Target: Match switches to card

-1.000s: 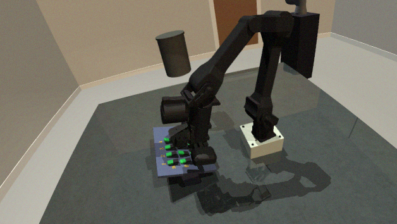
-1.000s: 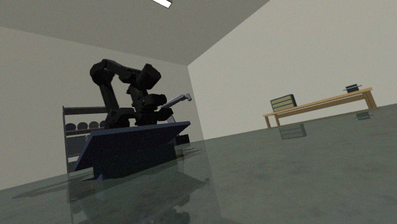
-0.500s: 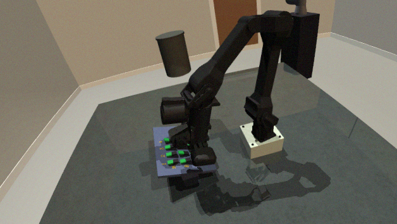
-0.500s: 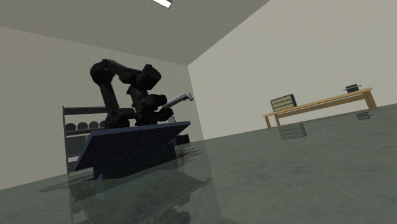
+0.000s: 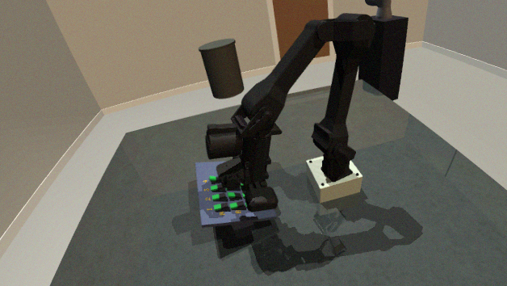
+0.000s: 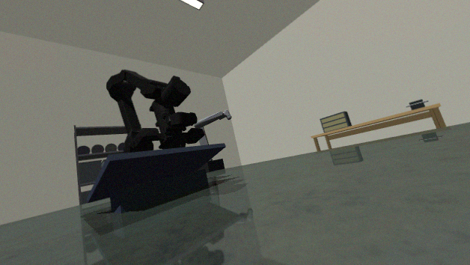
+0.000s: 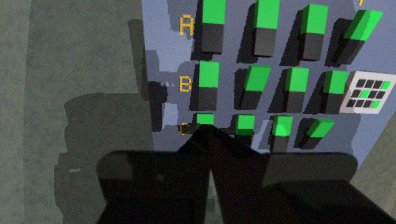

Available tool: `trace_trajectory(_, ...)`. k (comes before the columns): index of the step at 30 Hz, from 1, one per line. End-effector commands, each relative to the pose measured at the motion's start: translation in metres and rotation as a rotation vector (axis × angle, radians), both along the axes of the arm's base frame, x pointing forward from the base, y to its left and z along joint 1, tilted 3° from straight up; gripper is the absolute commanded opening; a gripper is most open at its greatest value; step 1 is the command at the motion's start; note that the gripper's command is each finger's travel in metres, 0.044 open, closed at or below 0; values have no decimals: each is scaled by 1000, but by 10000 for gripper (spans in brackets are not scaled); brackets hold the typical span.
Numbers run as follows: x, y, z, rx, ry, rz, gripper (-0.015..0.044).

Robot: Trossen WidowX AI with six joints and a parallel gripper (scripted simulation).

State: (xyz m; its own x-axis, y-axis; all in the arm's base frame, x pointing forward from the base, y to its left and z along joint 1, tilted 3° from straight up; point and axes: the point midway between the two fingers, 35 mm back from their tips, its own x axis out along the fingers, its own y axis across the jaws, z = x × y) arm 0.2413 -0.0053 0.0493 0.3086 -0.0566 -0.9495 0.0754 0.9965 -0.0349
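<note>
The blue panel carries lettered rows A, B and C of green and dark grey switches. My gripper is shut, with nothing between its fingers. Its tips are over switch C1 and hide most of it; contact cannot be told. Switches A4, B2 and C4 lean differently from their neighbours, with green raised. A1, A2, A3, B1, B3, B4 and C3 show dark grey raised. C2 is partly hidden. The card shows green at A4, B2 and C4, dark elsewhere.
The arm's pale base block stands to the right of the panel in the top view. The arm reaches over the panel and hides part of it. A dark cylinder is behind the arm.
</note>
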Motion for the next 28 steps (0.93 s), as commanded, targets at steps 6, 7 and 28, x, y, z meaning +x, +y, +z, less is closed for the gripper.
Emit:
trace_trajectory(6, -20, 4, 57, -1, -33, 4, 0)
trace_trajectory(7, -20, 4, 57, -1, -33, 4, 0)
trace_trajectory(28, 3, -50, 76, -6, -35, 4, 0)
